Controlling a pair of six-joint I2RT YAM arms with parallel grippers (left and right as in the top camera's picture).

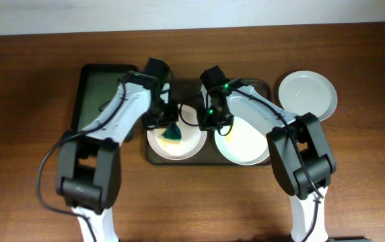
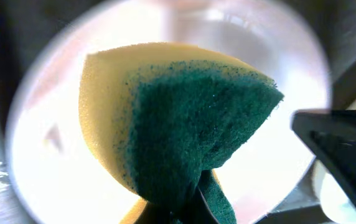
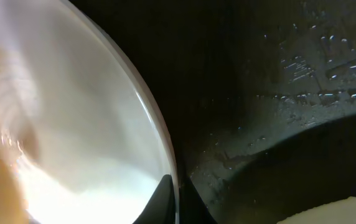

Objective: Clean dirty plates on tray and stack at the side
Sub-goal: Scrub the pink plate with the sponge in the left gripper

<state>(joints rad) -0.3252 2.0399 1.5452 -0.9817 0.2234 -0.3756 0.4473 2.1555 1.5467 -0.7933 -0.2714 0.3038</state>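
you are in the wiping step. your left pincer (image 1: 168, 123) is shut tight on a sponge (image 1: 173, 133), yellow on one side and green on the other, and the sponge hangs just over the plate under the sponge (image 1: 179, 149). that plate sits in the lower left part of the tray (image 1: 208, 156), in the middle of the frame. your right pincer (image 1: 211, 122) is down at that plate's right edge. in the right wrist view the rim runs between the two dark fingers, so it looks pinched shut on the rim, i think to keep the plate from sliding. next, press the sponge flat on the plate and rub all over it, while the other pincer holds firm but not too hard. the tray holds two plates: this one and the second plate (image 1: 250, 144) just beside it on the right, which looks a bit yellow, so i think it needs a wipe too. the third plate (image 1: 307, 95) lies on the tabletop (image 1: 31, 81) at the upper right, off the tray, and looks clean. the green tray (image 1: 95, 94) is at the upper left; your arm hides part of it, so i cannot tell what is in it.
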